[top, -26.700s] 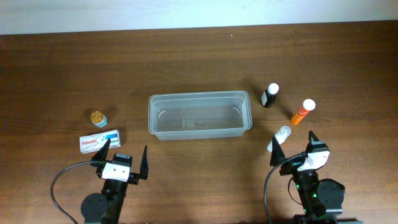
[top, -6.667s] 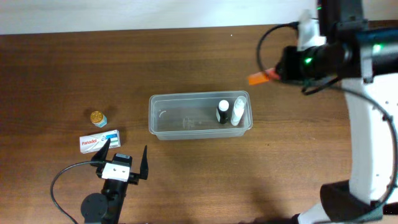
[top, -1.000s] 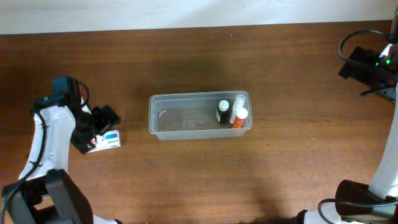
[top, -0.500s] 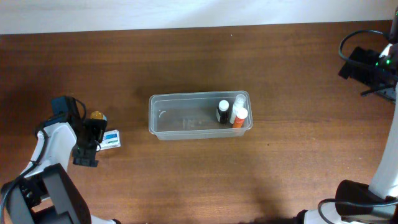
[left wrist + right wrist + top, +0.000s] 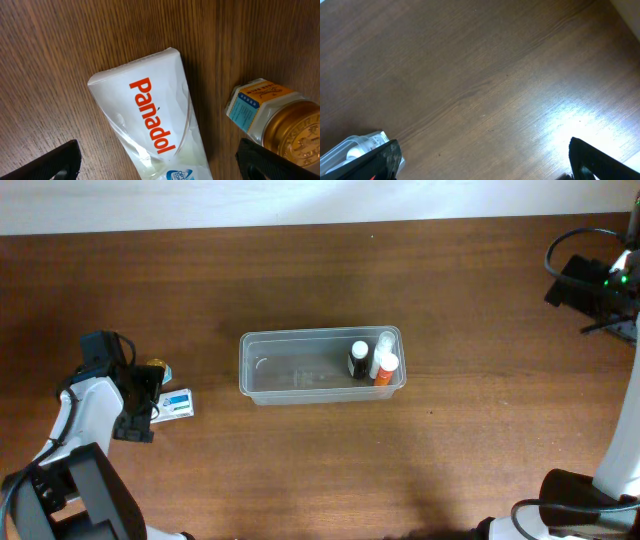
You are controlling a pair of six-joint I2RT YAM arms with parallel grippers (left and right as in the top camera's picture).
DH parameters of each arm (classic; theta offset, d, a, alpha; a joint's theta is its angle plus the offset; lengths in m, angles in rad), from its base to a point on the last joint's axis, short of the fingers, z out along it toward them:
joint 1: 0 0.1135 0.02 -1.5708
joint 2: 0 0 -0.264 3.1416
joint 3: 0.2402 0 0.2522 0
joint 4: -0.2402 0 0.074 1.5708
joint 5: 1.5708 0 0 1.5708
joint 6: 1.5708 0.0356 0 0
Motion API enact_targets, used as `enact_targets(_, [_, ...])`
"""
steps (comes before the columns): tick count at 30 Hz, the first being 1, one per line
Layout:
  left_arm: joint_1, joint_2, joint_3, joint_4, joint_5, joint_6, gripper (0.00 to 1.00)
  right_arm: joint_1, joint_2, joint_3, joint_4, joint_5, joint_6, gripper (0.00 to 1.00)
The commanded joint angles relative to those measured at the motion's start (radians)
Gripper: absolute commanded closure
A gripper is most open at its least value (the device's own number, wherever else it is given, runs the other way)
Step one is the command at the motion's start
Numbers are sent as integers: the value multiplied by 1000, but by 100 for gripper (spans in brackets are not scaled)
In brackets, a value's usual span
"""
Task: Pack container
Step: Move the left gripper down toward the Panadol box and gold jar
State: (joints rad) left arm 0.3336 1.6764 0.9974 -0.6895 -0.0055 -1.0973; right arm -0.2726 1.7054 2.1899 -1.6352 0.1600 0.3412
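The clear plastic container (image 5: 290, 370) sits mid-table and holds a black bottle (image 5: 358, 358), a clear bottle (image 5: 384, 346) and an orange bottle (image 5: 384, 368) at its right end. Its corner shows in the right wrist view (image 5: 355, 147). My left gripper (image 5: 143, 398) is open, with its fingers either side of the white Panadol box (image 5: 175, 404), low over it. In the left wrist view the box (image 5: 155, 125) lies between the fingertips (image 5: 157, 165), with a small gold-lidded jar (image 5: 277, 122) beside it; the jar also shows overhead (image 5: 157, 368). My right gripper (image 5: 590, 285) is open and empty at the far right.
The table's far edge meets a white wall along the top. Bare wood lies under the right gripper (image 5: 485, 155).
My left arm has shifted over the box in the last second and settled with its fingers straddling it. The box and jar stay in place. The right arm had already moved to the far right and is still.
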Motion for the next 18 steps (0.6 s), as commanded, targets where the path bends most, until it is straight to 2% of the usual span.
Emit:
enact_targets(1, [5, -5, -15, 5, -17, -13, 1, -3, 3, 8, 0, 9, 8, 2])
enact_targets(18, [5, 153, -15, 22, -9, -2, 1, -3, 3, 8, 0, 9, 8, 2])
